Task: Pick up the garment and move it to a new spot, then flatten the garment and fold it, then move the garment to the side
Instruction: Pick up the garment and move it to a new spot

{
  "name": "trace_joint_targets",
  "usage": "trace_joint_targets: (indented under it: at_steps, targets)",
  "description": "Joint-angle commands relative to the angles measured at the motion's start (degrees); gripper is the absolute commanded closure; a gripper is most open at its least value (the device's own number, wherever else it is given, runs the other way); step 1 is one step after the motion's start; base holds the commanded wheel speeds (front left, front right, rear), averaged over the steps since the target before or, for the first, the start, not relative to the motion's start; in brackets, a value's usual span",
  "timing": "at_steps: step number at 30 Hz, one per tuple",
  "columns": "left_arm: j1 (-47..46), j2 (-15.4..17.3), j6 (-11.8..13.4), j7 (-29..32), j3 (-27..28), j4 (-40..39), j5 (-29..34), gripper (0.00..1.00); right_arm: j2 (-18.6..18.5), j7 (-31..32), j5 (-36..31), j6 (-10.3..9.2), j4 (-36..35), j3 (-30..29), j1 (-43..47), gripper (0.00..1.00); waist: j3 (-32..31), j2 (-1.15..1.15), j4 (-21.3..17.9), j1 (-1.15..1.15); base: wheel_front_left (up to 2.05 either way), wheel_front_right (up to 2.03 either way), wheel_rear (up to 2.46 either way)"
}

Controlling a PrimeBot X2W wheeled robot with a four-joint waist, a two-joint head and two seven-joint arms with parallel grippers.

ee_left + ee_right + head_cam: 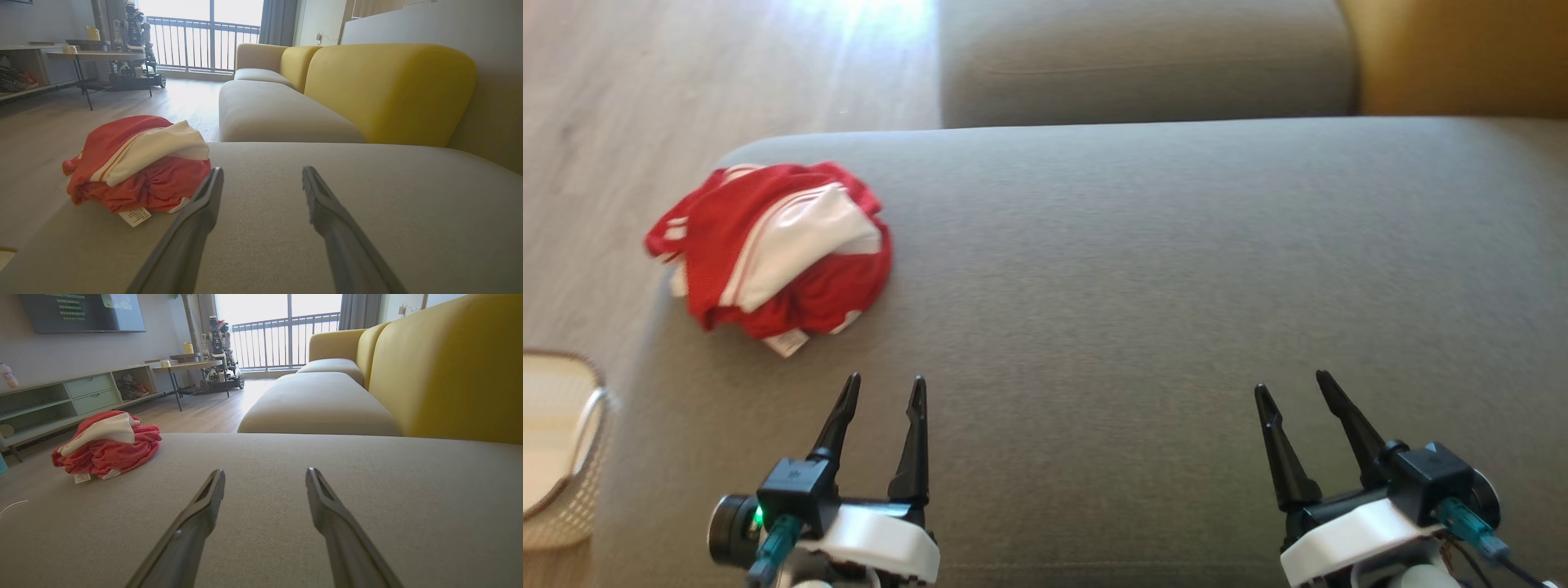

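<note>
A crumpled red and white garment (772, 245) lies in a heap at the far left corner of the grey sofa cushion (1160, 269), a white label sticking out at its near edge. In the left wrist view the garment (139, 163) sits just beyond and left of my fingers. In the right wrist view the garment (106, 443) lies far to the left. My left gripper (884, 380) hovers open just short of it, nothing between its fingers. My right gripper (1290, 382) stands open over the cushion's right part, far from the cloth.
A pale woven basket (560, 445) stands on the wooden floor at the lower left. A second grey cushion (1143, 61) and a yellow backrest (1462, 53) lie beyond. A side table (188, 367) and a low shelf unit (61, 400) stand across the room.
</note>
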Motion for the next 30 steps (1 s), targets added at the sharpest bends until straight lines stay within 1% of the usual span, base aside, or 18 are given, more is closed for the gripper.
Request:
trace_joint_targets:
  at_steps: [1,8,16,17,24,27,30]
  targets:
    - [-1.2,0.3,0.3,-0.7,1.8,-1.8,0.2,0.00,-0.7,-0.5,-0.3,0.00,-2.3,1.5,-1.1,0.00,-0.2,0.00,2.8,0.00,0.00,0.00,0.00]
    - [-0.5,0.3,0.3,-0.7,2.1,-1.9,0.5,0.00,-0.7,-0.5,-0.2,0.00,-2.5,2.8,-0.1,0.00,-0.3,0.00,9.8,0.00,0.00,0.00,0.00]
    - [-0.2,0.3,0.2,-0.7,1.8,-2.5,0.1,0.00,-0.7,-0.5,-0.4,0.00,-2.3,3.5,0.5,0.00,0.5,0.00,16.9,0.00,0.00,0.00,0.00]
    - [-0.2,0.3,0.2,-0.7,1.8,-2.5,0.1,0.00,-0.7,-0.5,-0.4,0.00,-2.3,3.5,0.5,0.00,0.5,0.00,16.9,0.00,0.00,0.00,0.00]
    - [-1.2,0.3,0.6,-0.7,0.9,-3.3,-0.3,0.00,-0.7,-0.5,-1.2,0.00,-1.8,4.1,-0.4,0.00,3.0,0.00,21.0,0.00,0.00,0.00,0.00]
    - [-2.3,0.3,0.8,-0.7,0.9,-3.4,-0.6,0.00,-0.7,-0.5,-1.5,0.00,-1.7,4.8,-0.8,0.00,4.1,0.00,21.8,0.00,0.00,0.00,0.00]
    - [-4.4,0.3,0.9,-0.7,1.5,-4.1,-0.9,0.00,-0.7,-0.5,-2.1,0.00,-1.8,5.4,-1.4,0.00,5.9,0.00,21.7,0.00,0.00,0.00,0.00]
